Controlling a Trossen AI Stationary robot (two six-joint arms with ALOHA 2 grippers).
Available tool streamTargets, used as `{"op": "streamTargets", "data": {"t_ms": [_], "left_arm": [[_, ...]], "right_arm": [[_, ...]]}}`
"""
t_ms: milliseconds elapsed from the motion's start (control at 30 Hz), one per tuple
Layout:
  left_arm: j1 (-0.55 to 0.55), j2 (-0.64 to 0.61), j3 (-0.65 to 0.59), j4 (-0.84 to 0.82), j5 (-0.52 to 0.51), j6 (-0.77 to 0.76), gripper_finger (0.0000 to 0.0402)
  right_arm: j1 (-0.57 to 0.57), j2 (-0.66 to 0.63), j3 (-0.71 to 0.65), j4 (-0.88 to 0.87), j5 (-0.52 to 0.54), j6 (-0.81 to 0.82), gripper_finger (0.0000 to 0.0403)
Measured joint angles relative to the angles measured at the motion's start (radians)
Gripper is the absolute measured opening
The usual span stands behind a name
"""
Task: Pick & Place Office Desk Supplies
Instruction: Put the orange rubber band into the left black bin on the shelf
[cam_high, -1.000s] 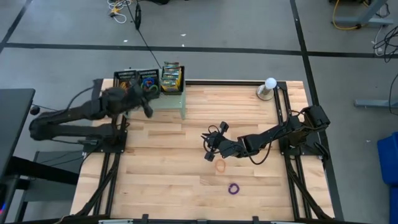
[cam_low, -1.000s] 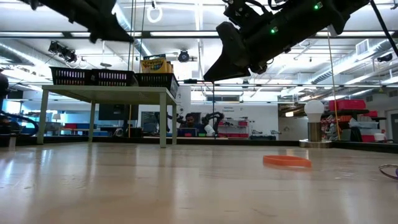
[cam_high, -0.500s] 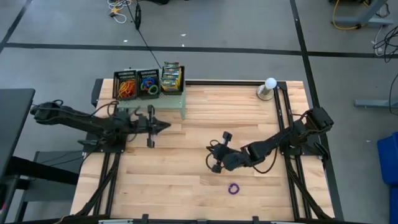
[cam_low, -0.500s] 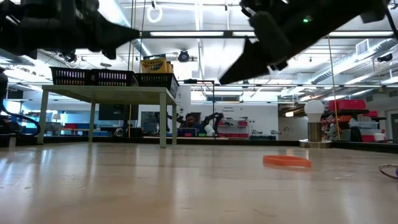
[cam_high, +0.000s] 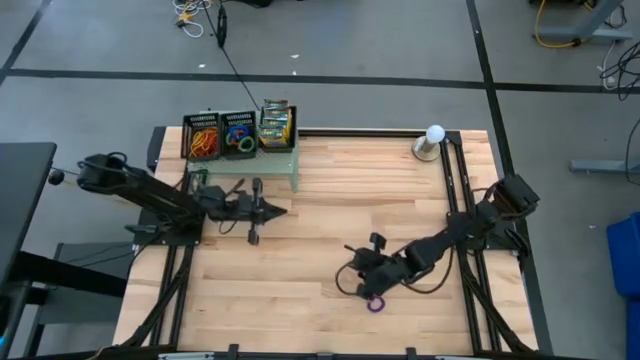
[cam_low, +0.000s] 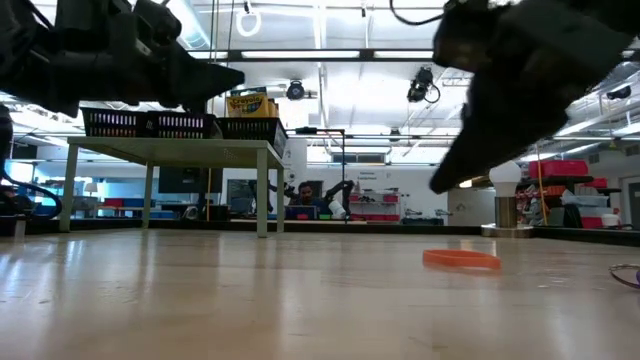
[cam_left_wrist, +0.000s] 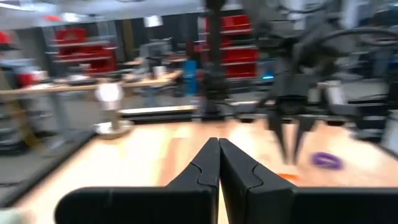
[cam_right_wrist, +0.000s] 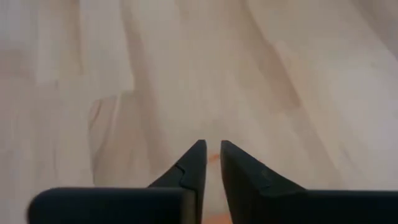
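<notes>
Orange rubber band (cam_low: 461, 259): thin flat loop lying on table (cam_high: 300, 300). Purple band (cam_high: 376, 303) beside right gripper (cam_high: 362, 289), fingers slightly parted, empty. Left gripper (cam_high: 282, 210) closed, empty.

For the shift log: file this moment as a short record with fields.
left gripper: shut, empty, in front of the pale green stand
right gripper: fingers slightly apart, low over the table
orange band: lying on the table
purple band: on the table, near the right gripper
mesh trays: on the stand, holding bands
crayon boxes: on the stand
</notes>
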Motion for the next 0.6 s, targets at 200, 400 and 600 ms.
{"op": "streamTargets", "data": {"t_ms": [200, 400, 600], "left_arm": [[-0.049, 0.137, 0.0, 0.105, 0.02, -0.031, 0.001], [-0.091, 0.244, 0.0, 0.179, -0.024, -0.024, 0.0009], [-0.09, 0.273, 0.014, 0.187, -0.075, -0.083, 0.0013]], "right_arm": [[0.022, 0.0, 0.0, -0.123, -0.007, 0.054, 0.0087], [-0.057, 0.024, 0.0, -0.15, -0.081, 0.054, 0.0091], [-0.131, 0.088, 0.002, -0.105, -0.19, 0.007, 0.0085]]}}
